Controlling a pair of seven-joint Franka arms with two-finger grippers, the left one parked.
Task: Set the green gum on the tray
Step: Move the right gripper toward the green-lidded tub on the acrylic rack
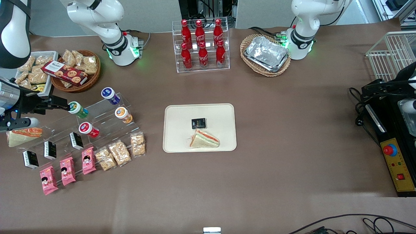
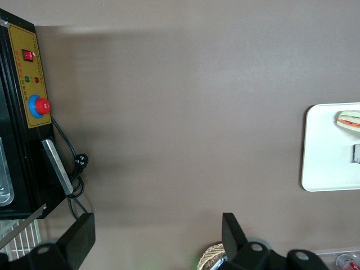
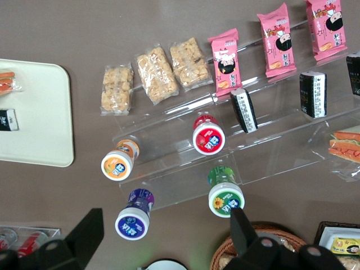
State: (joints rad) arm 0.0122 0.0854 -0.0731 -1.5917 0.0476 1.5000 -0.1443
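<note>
The green gum [image 1: 78, 109] lies on its side on the top step of a clear stepped stand, white cap with a green label and yellow mark toward the front camera; it also shows in the right wrist view [image 3: 225, 194]. My gripper [image 1: 61, 105] hovers above the stand at the working arm's end of the table, open and empty, its fingertips still well above the gum; in the wrist view [image 3: 163, 236] one finger [image 3: 242, 228] looks close to the gum. The cream tray [image 1: 175, 113] lies mid-table, also in the wrist view [image 3: 39, 112], holding a black packet [image 1: 198, 123] and a wrapped sandwich [image 1: 204, 139].
On the stand are a purple bottle [image 1: 110, 95], an orange bottle [image 1: 123, 114], a red bottle [image 1: 88, 129], black packets and pink snack packs. A wicker basket of snacks [image 1: 76, 70] stands farther from the camera. A cola rack [image 1: 201, 45] and foil trays [image 1: 266, 53] stand at the back.
</note>
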